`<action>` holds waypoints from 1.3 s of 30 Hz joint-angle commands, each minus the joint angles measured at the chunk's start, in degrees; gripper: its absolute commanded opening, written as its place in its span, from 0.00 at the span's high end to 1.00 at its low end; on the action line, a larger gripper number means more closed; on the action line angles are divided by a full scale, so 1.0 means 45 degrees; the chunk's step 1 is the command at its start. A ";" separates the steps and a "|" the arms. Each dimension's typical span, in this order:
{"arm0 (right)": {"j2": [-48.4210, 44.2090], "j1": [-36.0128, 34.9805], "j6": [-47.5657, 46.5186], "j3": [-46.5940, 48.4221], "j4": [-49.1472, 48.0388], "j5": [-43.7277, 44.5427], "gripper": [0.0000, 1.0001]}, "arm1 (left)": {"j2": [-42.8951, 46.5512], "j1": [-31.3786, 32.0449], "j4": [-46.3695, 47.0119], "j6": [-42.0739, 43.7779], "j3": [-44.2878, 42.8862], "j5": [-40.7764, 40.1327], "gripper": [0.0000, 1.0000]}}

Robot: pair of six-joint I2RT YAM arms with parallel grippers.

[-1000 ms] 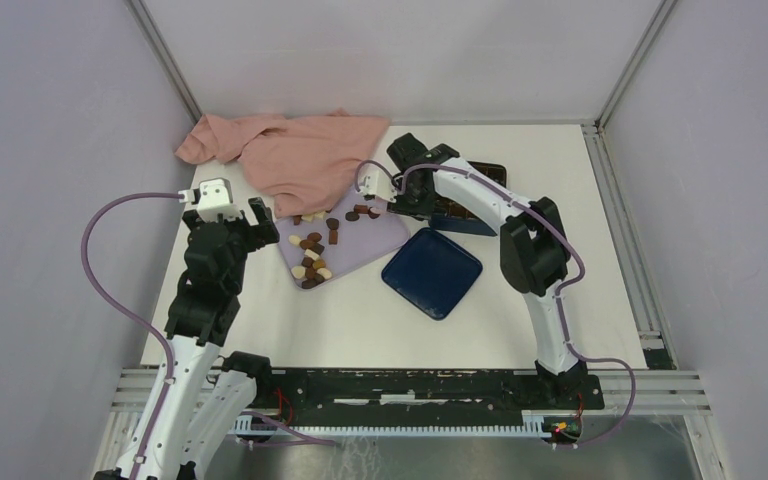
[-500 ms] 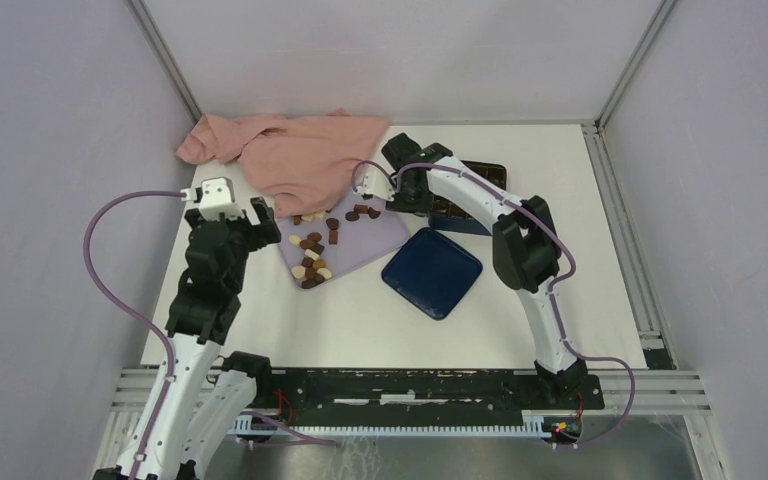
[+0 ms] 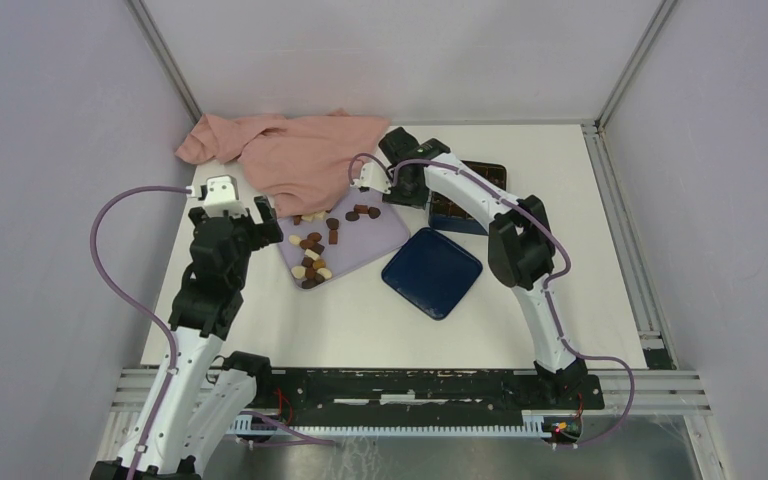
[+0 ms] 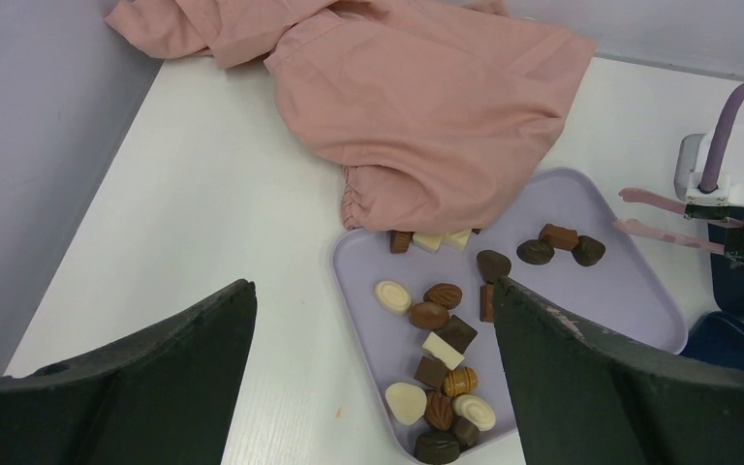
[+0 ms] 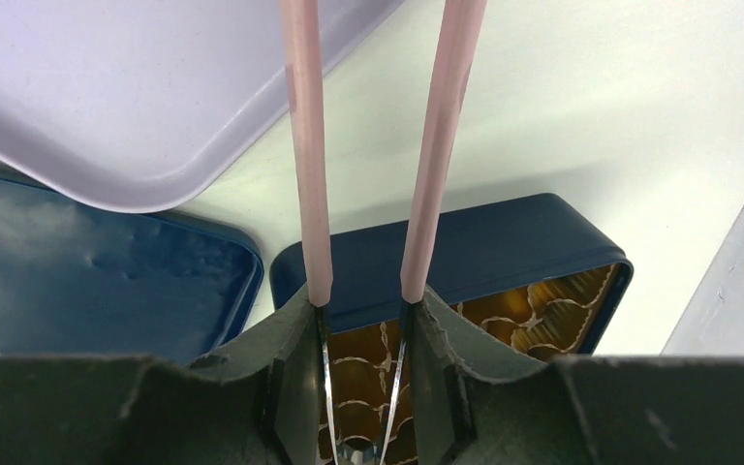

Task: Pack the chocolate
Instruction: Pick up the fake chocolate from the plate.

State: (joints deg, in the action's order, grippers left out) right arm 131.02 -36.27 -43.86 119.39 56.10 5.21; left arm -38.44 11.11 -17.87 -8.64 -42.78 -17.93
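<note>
My left gripper (image 4: 373, 291) hangs spread wide and empty by the left edge of the tray (image 4: 601, 291). From there its camera looks over the chocolate (image 4: 441, 358) without blocking it. Most pieces lie in a loose cluster at the tray's left end. Three dark ones (image 4: 562, 247) sit apart toward its far right part. A few are tucked against the cloth (image 4: 426, 107), which spills from the far left corner of the worktop (image 3: 360, 310) onto the tray's far edge. I judge those half-covered pieces the awkward ones, since the hem could snag a finger.

My right gripper (image 4: 621, 209) holds nothing. Its two thin pink fingers (image 5: 305, 145) stand slightly parted over the tray's right end, pointing toward the three dark pieces. A narrow gap suits candy this small, which is likely why they are not spread wider.

Under that wrist the box (image 5: 465, 252) stands open just beside the tray's right edge, so the carry is short. Its gold grid insert shows, but I cannot tell which cells are filled. The lid (image 3: 432, 272) lies flat nearer to me, out of the path between tray and box. I cannot tell whether it touches the tray.

With so many pieces on the tray, I judge the packing far from done. The three dark pieces look like the right gripper's easiest next pick.
</note>
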 commanded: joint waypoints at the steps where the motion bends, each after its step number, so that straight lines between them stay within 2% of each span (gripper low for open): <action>1: 0.0178 -0.0054 0.0058 0.0635 -0.0235 0.0621 0.62 | 0.0195 -0.0014 0.0482 0.0731 -0.0062 -0.0195 0.04; 6: 0.0437 -0.0065 0.0131 0.0870 -0.0233 0.0919 0.62 | 0.0279 -0.0016 0.0456 0.0778 -0.0058 -0.0325 0.04; 12: 0.0630 -0.0270 0.0291 0.0727 -0.0043 0.0365 0.62 | 0.0222 -0.0019 0.0457 0.0763 -0.0077 -0.0166 0.04; 21: 0.0766 -0.0942 0.0387 0.0527 -0.0186 0.0876 0.62 | 0.0481 -0.0019 0.0449 0.0779 -0.0082 -0.0216 0.04; 39: 0.1525 -0.0988 0.0566 0.0768 -0.0775 0.1900 0.61 | 0.0612 -0.0014 0.0455 0.0703 -0.0121 0.0127 0.04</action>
State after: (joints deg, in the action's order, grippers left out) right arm 137.23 -40.82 -42.24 120.77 53.98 11.03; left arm -35.99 11.11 -17.87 -8.60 -42.78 -17.87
